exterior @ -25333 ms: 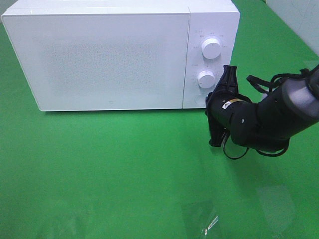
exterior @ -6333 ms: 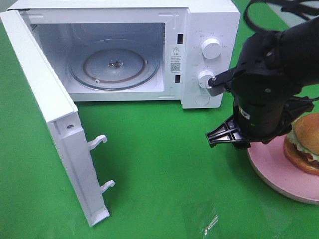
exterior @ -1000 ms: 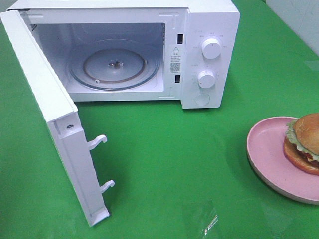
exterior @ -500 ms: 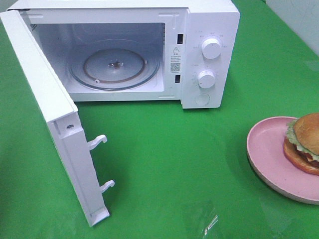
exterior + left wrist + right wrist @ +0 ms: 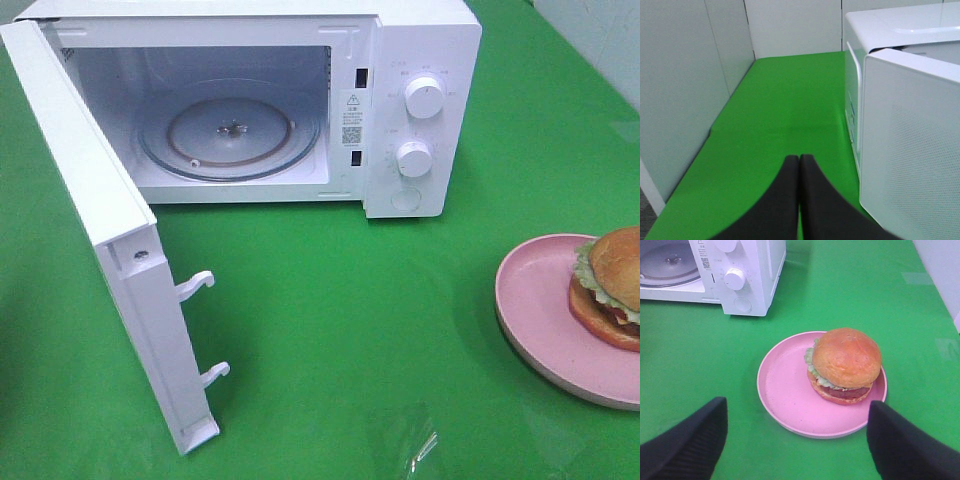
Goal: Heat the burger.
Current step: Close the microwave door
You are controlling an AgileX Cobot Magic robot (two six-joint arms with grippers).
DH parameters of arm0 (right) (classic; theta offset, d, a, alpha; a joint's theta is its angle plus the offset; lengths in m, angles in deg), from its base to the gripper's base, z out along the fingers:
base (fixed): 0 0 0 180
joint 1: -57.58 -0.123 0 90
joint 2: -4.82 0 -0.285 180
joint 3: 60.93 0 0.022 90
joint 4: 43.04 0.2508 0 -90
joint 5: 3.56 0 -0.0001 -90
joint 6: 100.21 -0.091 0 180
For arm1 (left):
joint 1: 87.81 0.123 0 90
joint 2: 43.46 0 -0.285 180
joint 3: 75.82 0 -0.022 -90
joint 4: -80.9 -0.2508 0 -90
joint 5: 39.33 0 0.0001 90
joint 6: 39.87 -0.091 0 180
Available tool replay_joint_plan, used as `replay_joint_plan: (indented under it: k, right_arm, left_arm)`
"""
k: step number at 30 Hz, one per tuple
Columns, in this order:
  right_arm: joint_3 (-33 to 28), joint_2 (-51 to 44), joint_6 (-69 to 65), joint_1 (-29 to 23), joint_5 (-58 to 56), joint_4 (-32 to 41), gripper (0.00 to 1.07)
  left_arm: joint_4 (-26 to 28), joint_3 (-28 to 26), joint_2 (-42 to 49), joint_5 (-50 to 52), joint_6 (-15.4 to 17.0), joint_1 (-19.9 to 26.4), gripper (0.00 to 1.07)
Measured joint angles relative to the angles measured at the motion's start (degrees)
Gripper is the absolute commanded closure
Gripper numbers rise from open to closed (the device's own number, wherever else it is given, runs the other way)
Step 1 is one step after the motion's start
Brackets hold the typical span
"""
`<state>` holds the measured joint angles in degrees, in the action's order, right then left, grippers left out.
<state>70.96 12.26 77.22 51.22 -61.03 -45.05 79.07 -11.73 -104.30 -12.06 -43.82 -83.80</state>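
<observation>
My right end effector (image 5: 797, 440) hangs above the green table (image 5: 400, 330) with its two dark fingers (image 5: 687, 445) spread wide, holding nothing. Between and beyond them, in my right wrist view, lies the burger (image 5: 845, 365): a glossy golden-brown bun over frilly lettuce and an orange-brown patty. It sits on a pink plate (image 5: 785, 390), set toward one side of the plate rather than in its middle. From the high camera the burger (image 5: 612, 285) and plate (image 5: 545, 320) lie at the right edge of the table, partly cut off by the frame, well apart from the microwave (image 5: 420, 60).

The white microwave stands at the back of the table with its door (image 5: 110, 250) swung open to the left. Inside, the glass turntable (image 5: 230, 130) is bare. Two white knobs (image 5: 424, 97) sit one above the other on the control panel, with a round button below them.

My left end effector (image 5: 799, 195) is closed, its dark fingers (image 5: 782, 200) pressed together with nothing between them. It hovers over the green table just beside the outer face of the open door (image 5: 910, 150). Only part of the left gripper shows in the high view.
</observation>
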Motion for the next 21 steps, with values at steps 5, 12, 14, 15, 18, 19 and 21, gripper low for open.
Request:
replay_joint_plan:
  k: [5, 12, 14, 15, 18, 19, 21]
  right_arm:
    - [0.0, 0.0, 0.0, 0.0, 0.0, 0.0, 0.32]
    - [0.0, 0.0, 0.0, 0.0, 0.0, 0.0, 0.32]
    - [0.0, 0.0, 0.0, 0.0, 0.0, 0.0, 0.32]
    - [0.0, 0.0, 0.0, 0.0, 0.0, 0.0, 0.32]
    - [0.0, 0.0, 0.0, 0.0, 0.0, 0.0, 0.32]
    - [0.0, 0.0, 0.0, 0.0, 0.0, 0.0, 0.32]
    - [0.0, 0.0, 0.0, 0.0, 0.0, 0.0, 0.32]
  left_arm:
    - [-11.63, 0.11, -9.05, 9.0, 8.31, 0.0, 1.07]
    - [-18.96, 0.0, -18.62, 16.9, 11.8, 0.0, 1.07]
    - [-20.05, -0.86, -20.74, 17.65, 11.97, 0.0, 1.07]
    - [-21.66, -2.01, -22.86, 18.22, 12.61, 0.0, 1.07]
    - [-23.43, -3.04, -24.58, 18.51, 13.81, 0.0, 1.07]
    - [-25.32, -4.07, -26.13, 18.91, 15.47, 0.0, 1.07]
    - [-26.59, -4.87, -27.44, 19.71, 16.33, 0.0, 1.07]
